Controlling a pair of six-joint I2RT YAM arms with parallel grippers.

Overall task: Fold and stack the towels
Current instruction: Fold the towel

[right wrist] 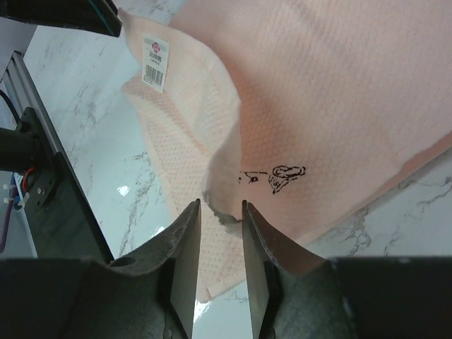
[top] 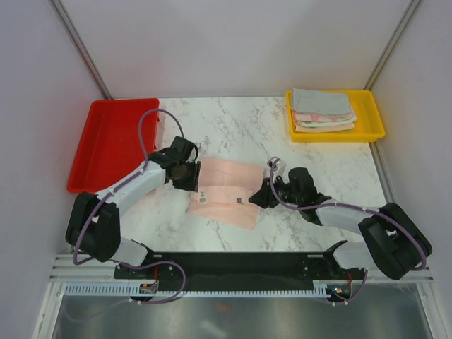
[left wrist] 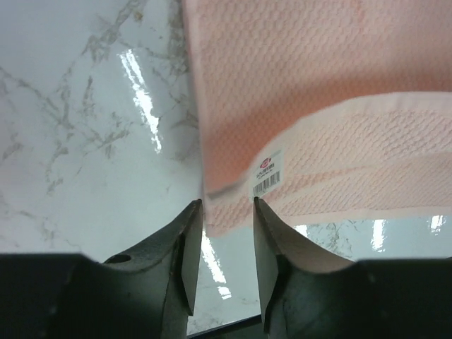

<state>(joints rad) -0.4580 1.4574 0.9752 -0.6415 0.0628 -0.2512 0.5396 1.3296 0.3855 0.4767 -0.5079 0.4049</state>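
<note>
Peach towel point(top: 226, 185) lies on counter point(top: 240, 127), top layer still raised and dropping, near part doubled over far part. Barcode label point(left wrist: 268, 171) on top layer nr its left end, small black print point(right wrist: 279, 174) nr its right end.
Left jaws at towel's left edge: parted, gripping nothing, towel corner just ahead of tips.
Right jaws at towel's right edge: parted too, fold edge at tips, not pinched.
Other towels point(top: 321, 111) stacked in yellow tray point(top: 372, 127), far-right of peach towel, well apart. Red tray point(top: 106, 141) to far-left of it.
</note>
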